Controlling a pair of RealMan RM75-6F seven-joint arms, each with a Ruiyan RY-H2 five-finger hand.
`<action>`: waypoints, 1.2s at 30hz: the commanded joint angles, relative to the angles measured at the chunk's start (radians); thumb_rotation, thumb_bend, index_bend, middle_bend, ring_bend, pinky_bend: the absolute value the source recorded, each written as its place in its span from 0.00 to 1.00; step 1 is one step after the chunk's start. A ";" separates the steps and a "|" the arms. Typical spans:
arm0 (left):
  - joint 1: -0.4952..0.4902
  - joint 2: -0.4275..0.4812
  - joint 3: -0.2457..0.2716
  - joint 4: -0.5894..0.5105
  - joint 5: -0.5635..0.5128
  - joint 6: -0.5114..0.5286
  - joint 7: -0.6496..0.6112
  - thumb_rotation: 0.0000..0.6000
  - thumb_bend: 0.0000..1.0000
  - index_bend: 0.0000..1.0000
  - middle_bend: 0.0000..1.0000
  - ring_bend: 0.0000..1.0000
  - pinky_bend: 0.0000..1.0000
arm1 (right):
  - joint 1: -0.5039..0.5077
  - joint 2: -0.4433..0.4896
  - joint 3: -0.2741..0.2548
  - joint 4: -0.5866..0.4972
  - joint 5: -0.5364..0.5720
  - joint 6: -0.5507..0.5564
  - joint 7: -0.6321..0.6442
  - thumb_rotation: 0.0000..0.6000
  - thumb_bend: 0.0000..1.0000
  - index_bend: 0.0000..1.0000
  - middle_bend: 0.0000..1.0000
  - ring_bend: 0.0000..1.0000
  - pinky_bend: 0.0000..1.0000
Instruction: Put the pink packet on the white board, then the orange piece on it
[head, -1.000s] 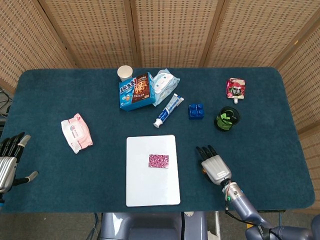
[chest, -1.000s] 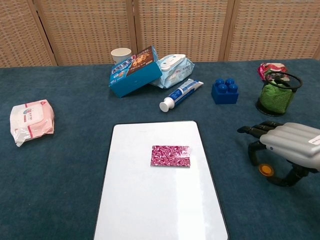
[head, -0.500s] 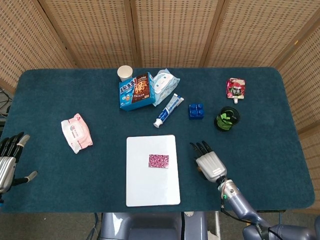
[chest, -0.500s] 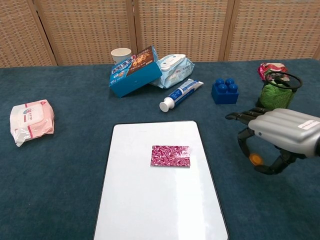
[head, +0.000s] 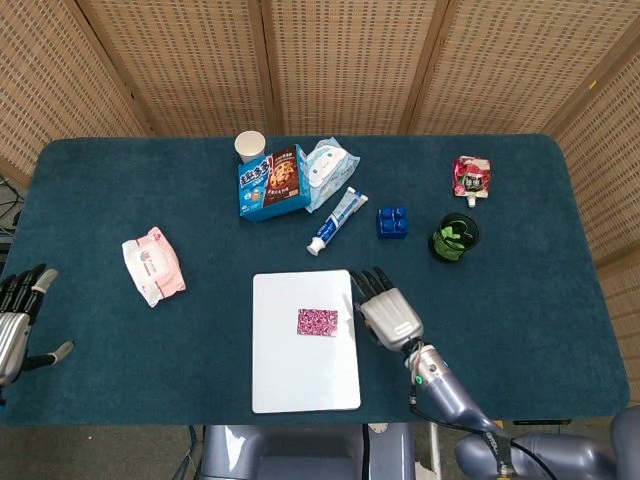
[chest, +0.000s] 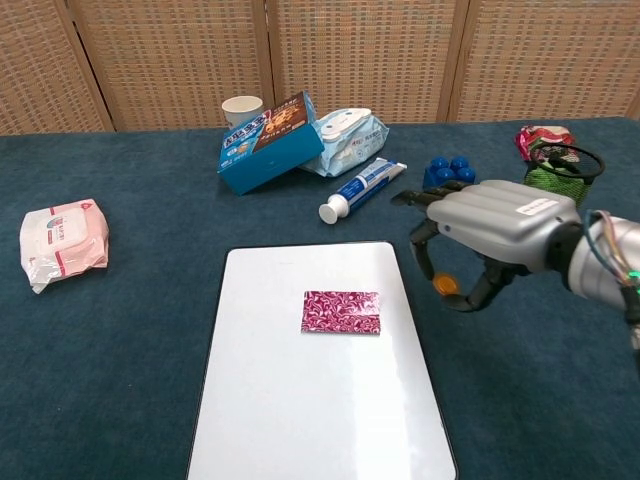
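At the bottom centre of the chest view lies the white board (chest: 310, 370), and the pink packet (chest: 341, 312) rests flat on its upper half, right of the board's middle. Just right of the board's upper right corner hangs the right hand (chest: 490, 225), palm down, fingers curled around the orange piece (chest: 444, 285) — a small round thing pinched under the palm, above the blue cloth. At the lower left edge of the head view the left hand (head: 18, 325) sits with fingers apart, holding nothing. Further back stand a blue brick (chest: 447, 172), a toothpaste tube (chest: 362, 189) and a biscuit box (chest: 270, 141).
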 joint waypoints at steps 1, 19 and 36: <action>-0.001 0.000 -0.003 0.002 -0.006 -0.003 -0.002 1.00 0.00 0.00 0.00 0.00 0.00 | 0.066 -0.064 0.056 -0.020 0.100 -0.013 -0.102 1.00 0.36 0.60 0.00 0.00 0.00; -0.015 0.012 -0.017 0.020 -0.051 -0.045 -0.050 1.00 0.00 0.00 0.00 0.00 0.00 | 0.249 -0.318 0.113 0.143 0.347 0.025 -0.298 1.00 0.36 0.60 0.00 0.00 0.00; -0.013 0.020 -0.012 0.022 -0.038 -0.041 -0.069 1.00 0.00 0.00 0.00 0.00 0.00 | 0.266 -0.250 0.093 0.057 0.405 0.067 -0.315 1.00 0.23 0.43 0.00 0.00 0.00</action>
